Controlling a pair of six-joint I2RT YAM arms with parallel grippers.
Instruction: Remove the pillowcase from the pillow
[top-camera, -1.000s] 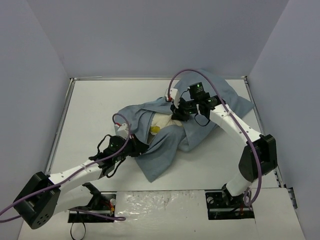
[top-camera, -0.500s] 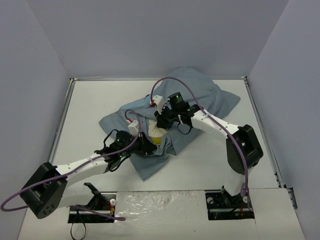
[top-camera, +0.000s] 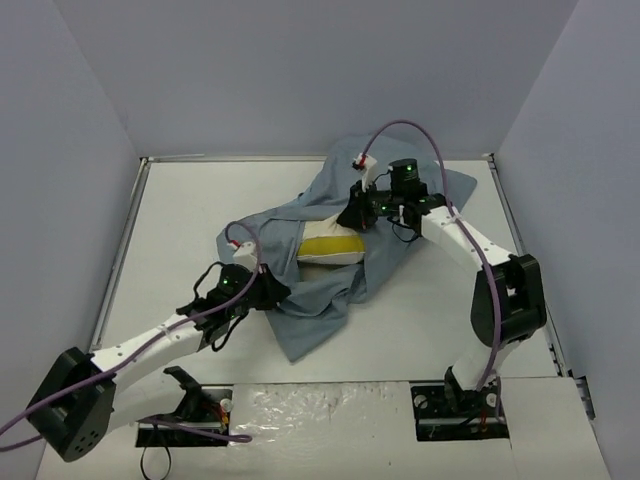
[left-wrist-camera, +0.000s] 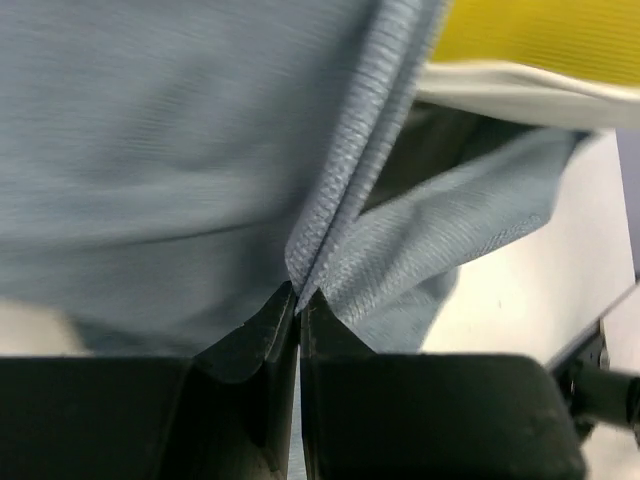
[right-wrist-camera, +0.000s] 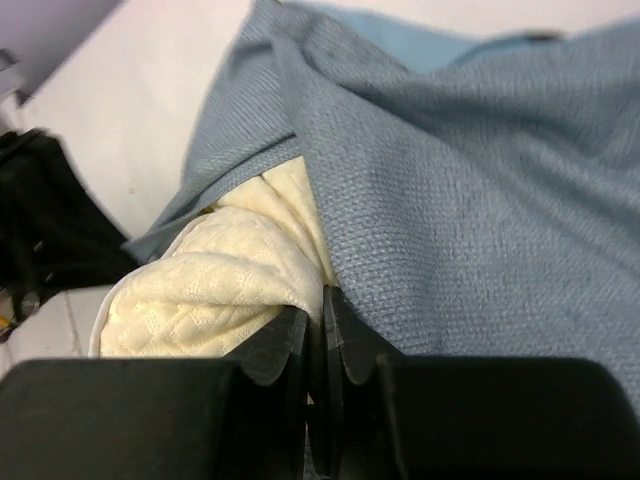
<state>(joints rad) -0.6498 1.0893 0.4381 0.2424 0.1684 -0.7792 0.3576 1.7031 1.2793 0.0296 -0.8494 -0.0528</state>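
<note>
The grey-blue pillowcase (top-camera: 320, 300) lies crumpled in the middle of the table and is draped over the pillow (top-camera: 330, 246). Only one end of the pillow shows, with its yellow edge band and cream cloth. My left gripper (top-camera: 272, 292) is at the cloth's near-left side, shut on a fold of the pillowcase (left-wrist-camera: 340, 200), with the yellow band (left-wrist-camera: 540, 35) just beyond. My right gripper (top-camera: 352, 215) is at the far side of the bundle. It is shut on a pinch of the quilted cream pillow (right-wrist-camera: 200, 290), right where the pillowcase (right-wrist-camera: 470, 230) edge crosses it.
The white table (top-camera: 180, 220) has a low rim and grey walls on three sides. Purple cables loop above both arms. Loose cloth trails toward the near edge (top-camera: 300, 345) and the back right corner (top-camera: 455, 185). The arm bases stand at the near edge.
My right gripper has moved back and to the right with the pillow, so the yellow band now shows more outside the cloth. My left gripper stays shut on the pillowcase, shifted slightly left.
</note>
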